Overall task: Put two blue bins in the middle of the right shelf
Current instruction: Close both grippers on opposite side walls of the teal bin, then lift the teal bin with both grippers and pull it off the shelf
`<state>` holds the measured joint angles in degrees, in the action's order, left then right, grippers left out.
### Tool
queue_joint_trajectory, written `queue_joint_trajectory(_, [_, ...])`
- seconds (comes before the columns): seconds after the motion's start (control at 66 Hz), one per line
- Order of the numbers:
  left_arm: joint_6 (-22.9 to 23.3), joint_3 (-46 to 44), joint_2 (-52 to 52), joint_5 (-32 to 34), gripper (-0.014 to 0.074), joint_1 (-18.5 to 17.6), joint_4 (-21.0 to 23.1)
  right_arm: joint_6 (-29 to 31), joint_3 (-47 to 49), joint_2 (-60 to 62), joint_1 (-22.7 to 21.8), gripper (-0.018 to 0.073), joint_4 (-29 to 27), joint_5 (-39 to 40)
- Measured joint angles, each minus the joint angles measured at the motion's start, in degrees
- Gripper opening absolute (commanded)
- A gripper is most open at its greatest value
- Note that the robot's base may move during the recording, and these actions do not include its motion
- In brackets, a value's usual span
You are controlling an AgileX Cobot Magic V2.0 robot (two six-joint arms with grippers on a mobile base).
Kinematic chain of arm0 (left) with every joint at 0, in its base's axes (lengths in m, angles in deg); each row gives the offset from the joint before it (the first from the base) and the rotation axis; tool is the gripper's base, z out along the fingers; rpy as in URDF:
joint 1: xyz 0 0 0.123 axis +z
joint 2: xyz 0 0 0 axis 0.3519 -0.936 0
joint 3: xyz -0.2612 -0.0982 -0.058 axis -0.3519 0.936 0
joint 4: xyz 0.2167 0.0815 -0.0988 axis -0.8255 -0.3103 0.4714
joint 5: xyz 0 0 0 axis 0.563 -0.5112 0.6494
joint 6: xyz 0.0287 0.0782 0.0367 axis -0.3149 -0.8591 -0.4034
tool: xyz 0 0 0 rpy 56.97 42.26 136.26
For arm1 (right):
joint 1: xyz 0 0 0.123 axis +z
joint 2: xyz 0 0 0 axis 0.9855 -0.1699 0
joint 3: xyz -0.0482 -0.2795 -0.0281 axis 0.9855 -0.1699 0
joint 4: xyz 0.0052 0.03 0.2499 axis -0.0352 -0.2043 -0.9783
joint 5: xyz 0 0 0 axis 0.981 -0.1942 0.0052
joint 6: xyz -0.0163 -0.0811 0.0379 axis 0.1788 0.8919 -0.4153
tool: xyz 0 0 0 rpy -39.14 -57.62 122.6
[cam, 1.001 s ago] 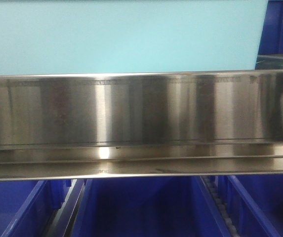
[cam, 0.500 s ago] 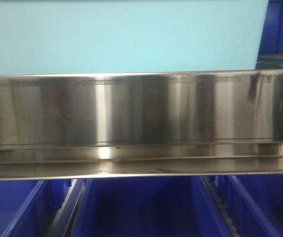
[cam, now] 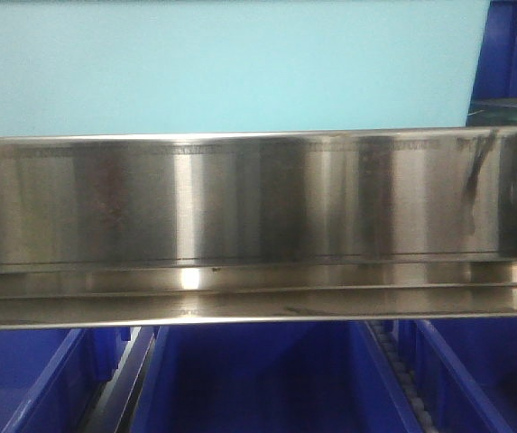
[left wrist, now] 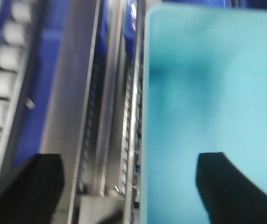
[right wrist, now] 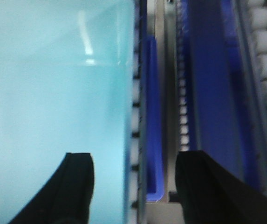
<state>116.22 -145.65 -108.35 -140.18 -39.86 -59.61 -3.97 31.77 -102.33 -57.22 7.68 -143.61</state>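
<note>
Steel shelving is filling the front view. At its right end a dark reflection is growing longer than it was a second ago. This probably means an arm is closing in, so the task seems to be only starting. The left end effector is spreading wide and empty, with a teal panel beyond its right finger. The right end effector is gaping wide too. A blue bin is lying just ahead between its fingers, with roller tracks farther off.
</note>
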Motion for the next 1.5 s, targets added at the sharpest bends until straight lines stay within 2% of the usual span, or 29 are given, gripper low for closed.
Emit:
queue_joint_trajectory(0.106, [-1.99,0.00,-1.43,-0.22,0.0308,2.50,4.38,0.00,-0.70,-0.41,-0.23,0.0215,-2.30,-0.21])
queue_joint_trajectory(0.197, [-3.50,0.00,-2.54,-0.21,0.0306,3.74,6.70,0.00,-1.52,-1.10,-1.22,0.0204,-4.05,0.90])
queue_joint_trajectory(0.334, [-4.79,0.79,-3.35,0.17,0.0306,3.85,7.99,0.00,-1.74,-2.44,-2.65,0.0203,-5.40,2.47])
queue_joint_trajectory(0.697, [-5.68,3.51,-4.39,1.30,0.0306,3.62,8.68,0.51,-1.74,-5.19,-2.78,0.0201,-6.11,3.06])
queue_joint_trajectory(0.788, [-5.93,3.51,-4.39,1.52,0.0302,3.62,8.68,0.83,-1.74,-5.19,-2.78,0.0128,-6.11,3.16])
queue_joint_trajectory(0.849, [-5.93,3.51,-4.39,1.52,0.0269,3.62,8.77,0.94,-1.74,-5.19,-2.78,0.0031,-6.11,3.16])
queue_joint_trajectory(0.864, [-5.97,3.51,-4.39,1.52,0.0253,3.62,8.77,0.94,-1.74,-5.19,-2.78,-0.0018,-6.11,3.16])
queue_joint_trajectory(0.94, [-6.06,3.51,-4.39,1.61,0.0137,3.62,8.92,1.05,-1.74,-5.19,-2.78,-0.0167,-6.11,3.16])
queue_joint_trajectory(1.076, [-6.68,3.51,-4.39,1.61,-0.0115,3.62,9.62,1.05,-1.74,-5.19,-2.78,-0.0157,-6.23,3.16])
queue_joint_trajectory(1.365, [-8.30,3.51,-4.39,1.42,-0.0111,2.61,11.01,1.05,1.45,-5.56,-2.64,-0.0157,-5.21,0.44])
queue_joint_trajectory(1.501, [-8.07,1.67,-3.36,1.07,-0.0111,0.82,9.42,1.05,6.67,-5.65,-0.85,-0.0157,-0.25,-2.99])
